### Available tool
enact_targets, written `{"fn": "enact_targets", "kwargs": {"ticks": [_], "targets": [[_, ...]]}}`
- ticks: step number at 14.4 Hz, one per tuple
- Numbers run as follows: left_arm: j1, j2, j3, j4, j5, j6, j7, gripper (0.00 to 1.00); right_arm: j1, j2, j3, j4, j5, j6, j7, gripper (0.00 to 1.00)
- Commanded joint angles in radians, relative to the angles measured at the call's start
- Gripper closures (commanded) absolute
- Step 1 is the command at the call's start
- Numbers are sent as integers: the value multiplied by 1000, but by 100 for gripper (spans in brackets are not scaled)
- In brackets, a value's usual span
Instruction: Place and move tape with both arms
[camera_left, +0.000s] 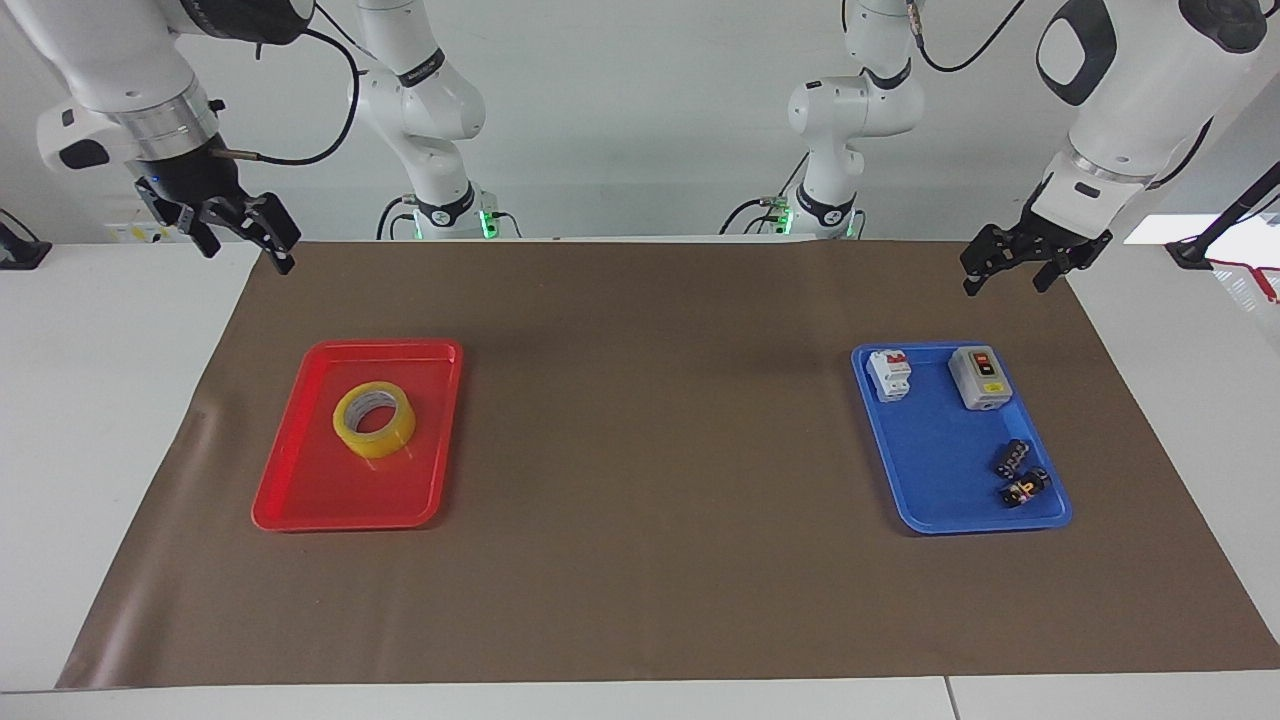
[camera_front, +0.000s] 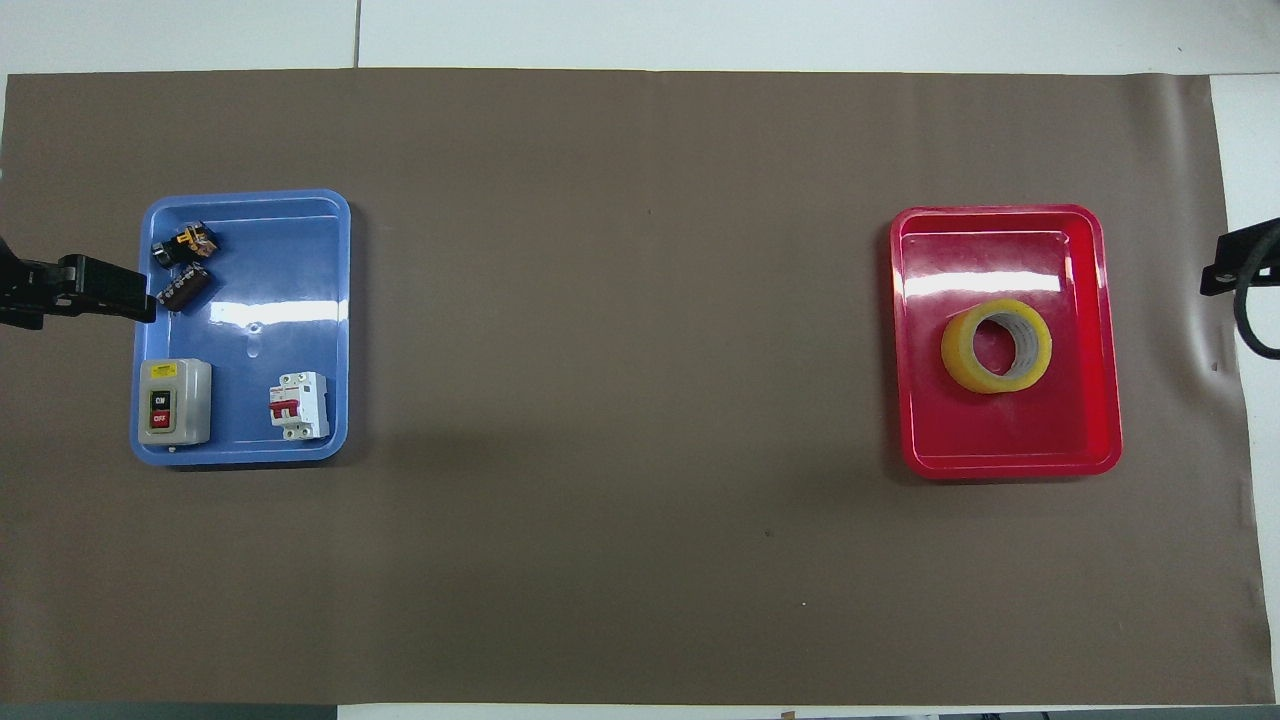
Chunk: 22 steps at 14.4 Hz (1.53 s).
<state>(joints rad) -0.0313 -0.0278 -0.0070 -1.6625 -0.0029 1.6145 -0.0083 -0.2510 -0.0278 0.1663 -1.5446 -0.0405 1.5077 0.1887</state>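
From the facing camera, you see the tape (camera_left: 374, 420) lying flat in the red tray (camera_left: 300, 500), both claws released and empty: the right gripper (camera_left: 240, 235) is raised over the mat's corner, and the left gripper (camera_left: 1010, 265) waits above the blue tray (camera_left: 930, 500). From overhead, the tape (camera_front: 996, 346) sits mid-tray, so a careless descent may strike the tray rim (camera_front: 1110, 330) or push the roll sideways.

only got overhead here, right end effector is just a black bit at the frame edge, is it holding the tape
Observer: No. The right end effector is open and empty, up in the air over a corner of the mat, well clear of the tape.
Operator: and the left one, looks like its touching something in the blue tray
Observer: It is not. The left end effector hangs high over the mat's edge, above the tray and touching nothing.
Operator: open or shut
Observer: Open, with nothing between its fingers.
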Motion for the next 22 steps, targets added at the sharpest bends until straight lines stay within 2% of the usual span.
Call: {"fn": "enact_targets", "kwargs": {"ticks": [1,3,8,19,22], "targets": [[11,-23,-5,-25,-22,4,13,0,28,-4,-2,-2,4,-17,6,0],[11,-23,-5,-25,-22,5,13,0,145,-4,-117,-2,2,-17,6,0],[11,-23,-5,-25,-22,4,13,0,268,-3,-234,-2,1,-17,5,0],[11,-23,-5,-25,-22,5,13,0,269,-8,-234,1,1,-37,-109,0],[11,-23,-5,-25,-22,4,13,0,272,6,-232,44,11,-73,-112,0]]}}
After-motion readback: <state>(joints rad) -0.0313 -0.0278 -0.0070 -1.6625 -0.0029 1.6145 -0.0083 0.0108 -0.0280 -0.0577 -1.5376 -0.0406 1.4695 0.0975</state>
